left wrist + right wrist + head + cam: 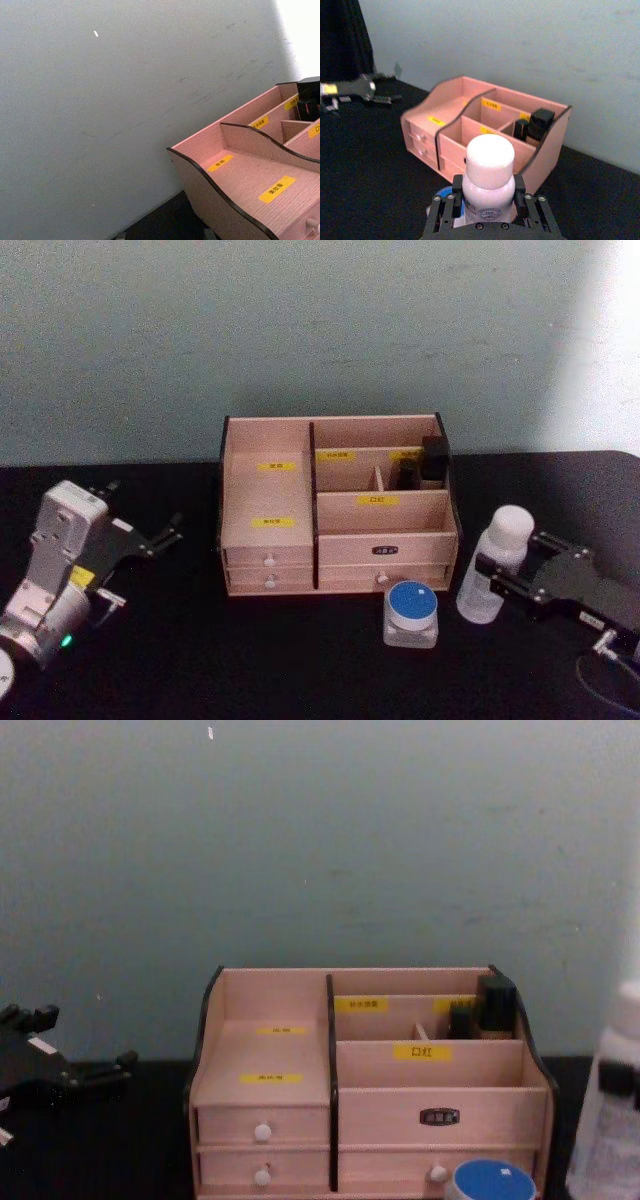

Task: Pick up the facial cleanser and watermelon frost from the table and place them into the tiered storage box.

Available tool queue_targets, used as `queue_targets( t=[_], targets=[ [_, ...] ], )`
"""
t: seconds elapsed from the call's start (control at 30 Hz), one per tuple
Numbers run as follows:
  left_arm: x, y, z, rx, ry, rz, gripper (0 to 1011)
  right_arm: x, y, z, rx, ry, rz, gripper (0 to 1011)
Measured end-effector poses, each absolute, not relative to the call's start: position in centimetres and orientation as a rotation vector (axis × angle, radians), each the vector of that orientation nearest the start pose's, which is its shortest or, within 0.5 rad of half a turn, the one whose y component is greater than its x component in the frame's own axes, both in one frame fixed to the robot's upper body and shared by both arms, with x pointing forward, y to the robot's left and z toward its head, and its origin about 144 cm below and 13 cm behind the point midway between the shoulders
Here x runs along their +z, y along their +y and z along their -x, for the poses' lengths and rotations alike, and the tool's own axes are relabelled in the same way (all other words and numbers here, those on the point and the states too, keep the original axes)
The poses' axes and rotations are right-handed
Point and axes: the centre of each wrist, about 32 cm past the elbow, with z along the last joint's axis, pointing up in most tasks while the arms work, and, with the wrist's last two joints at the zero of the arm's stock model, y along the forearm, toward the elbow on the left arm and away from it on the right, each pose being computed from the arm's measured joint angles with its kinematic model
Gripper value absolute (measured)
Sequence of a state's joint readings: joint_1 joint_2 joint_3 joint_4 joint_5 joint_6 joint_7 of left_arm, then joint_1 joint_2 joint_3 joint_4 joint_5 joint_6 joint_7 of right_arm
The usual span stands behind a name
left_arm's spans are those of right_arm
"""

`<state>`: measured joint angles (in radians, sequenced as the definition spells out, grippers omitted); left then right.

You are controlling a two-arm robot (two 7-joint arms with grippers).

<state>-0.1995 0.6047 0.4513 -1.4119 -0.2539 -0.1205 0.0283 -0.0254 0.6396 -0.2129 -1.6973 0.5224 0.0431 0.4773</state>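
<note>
Right gripper (489, 206) has its jaws clamped snug on the white-capped bottle (489, 160), which is held up off the black worktop (250, 660) lower right in the head view, right beside the blue-lidded jar (411, 610) in front of the tiered storage box (250, 495); left gripper (145, 508) sits lower left, jaws spread, empty.

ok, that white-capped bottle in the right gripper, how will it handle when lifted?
The white-capped bottle looks like rigid plastic, so it probably won't buckle between the fingers of the right gripper. Its round, smooth wall could slip or twist. Tall and narrow, it's apt to tip if nudged against the nearby blue-lidded jar.
</note>
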Motion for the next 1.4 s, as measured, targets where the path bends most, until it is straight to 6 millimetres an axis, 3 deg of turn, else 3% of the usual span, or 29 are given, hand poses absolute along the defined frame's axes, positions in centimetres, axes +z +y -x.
queue_targets(
  t=[0.27, 0.47, 1.0, 1.4],
  targets=[
    [114.0, 31.0, -48.9, 1.248, -0.285, -0.305, 1001, 120.9, -32.7, -43.9, -0.824, -0.009, 0.08, 591],
    [114.0, 31.0, -48.9, 1.248, -0.285, -0.304, 1001, 122.3, -32.2, -44.9, -0.818, -0.04, 0.05, 591],
    [114.0, 31.0, -48.9, 1.248, -0.285, -0.304, 1001, 123.9, -29.6, -51.4, -0.817, -0.056, 0.045, 591],
    [114.0, 31.0, -48.9, 1.248, -0.285, -0.304, 1002, 124.0, -27.4, -56.3, -0.804, -0.047, 0.085, 591]
  ],
)
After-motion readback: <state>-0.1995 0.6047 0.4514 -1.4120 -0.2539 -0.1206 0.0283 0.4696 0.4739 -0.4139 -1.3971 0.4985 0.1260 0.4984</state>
